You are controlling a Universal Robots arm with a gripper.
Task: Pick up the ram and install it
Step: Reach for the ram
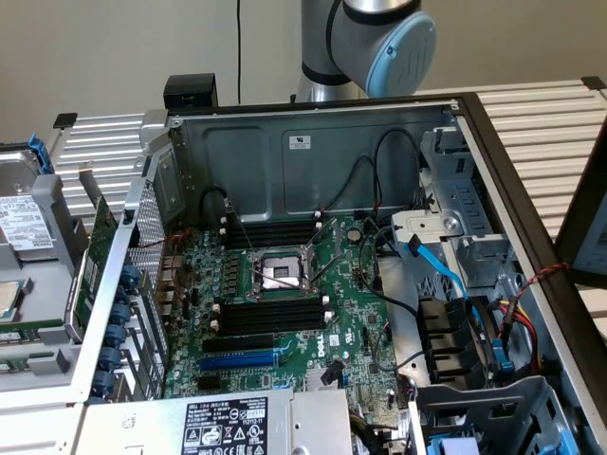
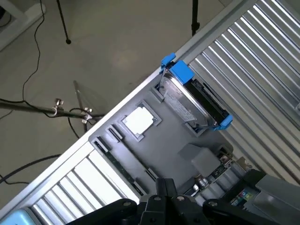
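Gripper (image 2: 165, 190) is clenched, fingers pressed together, with nothing between them. It hangs over the grey tray (image 2: 168, 140) and touches nothing. The ram (image 2: 121, 165) is in that tray: a long thin dark green stick on edge in a groove, close to the fingertips, not in any slot of the board. No writing on it can be read.

Also in the tray:
- A hard drive (image 2: 187, 98) in a blue caddy. It has a white label with text too small to read.
- A CPU chip (image 2: 139, 121), a pale square seated in its recess between the drive and the ram.

The tray sits on a slatted metal table (image 2: 262, 61), at its edge, with floor and cables beyond.

In the exterior view the tray (image 1: 43, 360) is at the exterior view's left, outside the open PC case (image 1: 285, 152). A green expansion card (image 1: 95, 261) stands between the tray and the case wall. The arm (image 1: 379, 38), grey with a light blue cap, is behind the case.

Inside the case:
- A green motherboard (image 1: 351, 322) with a white logo that looks like DELL, though I'm not sure of it.
- A CPU socket (image 1: 282, 273) in the middle, with black memory slots (image 1: 266, 318) beside it.
- A blue slot (image 1: 251, 360) nearer the camera.
- A power supply label (image 1: 223, 427), black with certification marks, fine print unreadable.
- A white sticker (image 1: 301, 141) on the back wall, unreadable.
- A blue cable (image 1: 446, 270) running at the exterior view's right.
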